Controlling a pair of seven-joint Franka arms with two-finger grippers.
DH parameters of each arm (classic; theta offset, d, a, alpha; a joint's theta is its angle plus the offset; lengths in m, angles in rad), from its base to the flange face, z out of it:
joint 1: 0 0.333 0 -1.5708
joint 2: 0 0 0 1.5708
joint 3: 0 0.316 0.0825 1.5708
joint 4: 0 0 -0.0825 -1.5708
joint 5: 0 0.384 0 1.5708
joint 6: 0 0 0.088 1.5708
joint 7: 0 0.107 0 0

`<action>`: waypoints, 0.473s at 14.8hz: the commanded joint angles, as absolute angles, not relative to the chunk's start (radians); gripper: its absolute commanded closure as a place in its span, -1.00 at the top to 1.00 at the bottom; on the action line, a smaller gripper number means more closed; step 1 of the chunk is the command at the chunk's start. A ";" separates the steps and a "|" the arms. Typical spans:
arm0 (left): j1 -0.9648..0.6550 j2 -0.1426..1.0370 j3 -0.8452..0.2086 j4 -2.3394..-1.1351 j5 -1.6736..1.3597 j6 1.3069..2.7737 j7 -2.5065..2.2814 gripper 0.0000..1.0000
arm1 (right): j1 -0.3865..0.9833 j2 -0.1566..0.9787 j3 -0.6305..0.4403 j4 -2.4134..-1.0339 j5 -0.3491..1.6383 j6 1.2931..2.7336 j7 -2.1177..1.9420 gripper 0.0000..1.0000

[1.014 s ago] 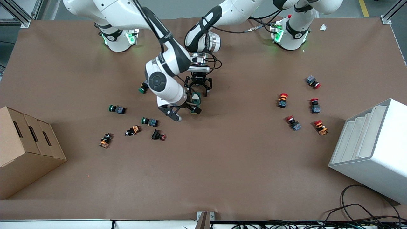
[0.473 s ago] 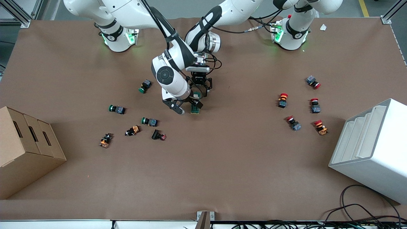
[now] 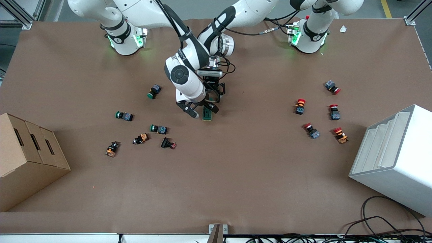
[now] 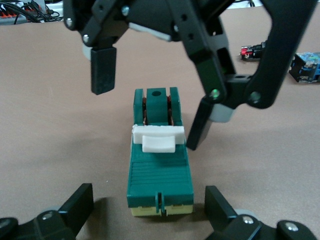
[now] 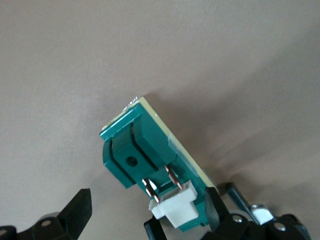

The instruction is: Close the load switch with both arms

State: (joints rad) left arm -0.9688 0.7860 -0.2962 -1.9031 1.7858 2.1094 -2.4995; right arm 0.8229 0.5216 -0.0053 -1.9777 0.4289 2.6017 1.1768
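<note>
Front view: you see a brown paper-covered table (image 3: 236,175), the load switch (image 3: 207,114) lying mid-table between both bases, largely hidden by the right gripper (image 3: 199,109) and left gripper (image 3: 212,94) over it.

Left wrist view: the ribbed dark-green switch (image 4: 159,160) with its cream lever lies flat; your left gripper (image 4: 149,207) straddles it, fingers apart.

Right wrist view: the right gripper (image 5: 147,215) is spread wide beside the block (image 5: 150,167); its fingertips are in view at the bottom.

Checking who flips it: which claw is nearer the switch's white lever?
Right. The right claw straddles the switch at its lever, one finger close beside it. The left claw, open, brackets the switch's other end, not touching.
</note>
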 commanded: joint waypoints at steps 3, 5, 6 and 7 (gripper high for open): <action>-0.971 0.833 -0.287 -1.894 1.796 2.126 -2.511 0.99 | 0.850 0.520 -0.015 -1.993 0.471 2.635 1.192 1.00; -0.971 0.833 -0.287 -1.894 1.796 2.126 -2.511 0.99 | 0.857 0.534 -0.015 -1.993 0.480 2.668 1.192 1.00; -0.969 0.833 -0.287 -1.894 1.798 2.126 -2.511 0.99 | 0.857 0.538 -0.015 -1.988 0.480 2.668 1.192 1.00; -0.969 0.833 -0.287 -1.894 1.796 2.126 -2.511 0.99 | 0.857 0.546 -0.015 -1.982 0.480 2.669 1.192 1.00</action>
State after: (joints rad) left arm -0.9688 0.7861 -0.2961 -1.9030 1.7858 2.1094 -2.4995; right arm 0.8381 0.5339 -0.0054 -1.9809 0.4507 2.6414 1.1882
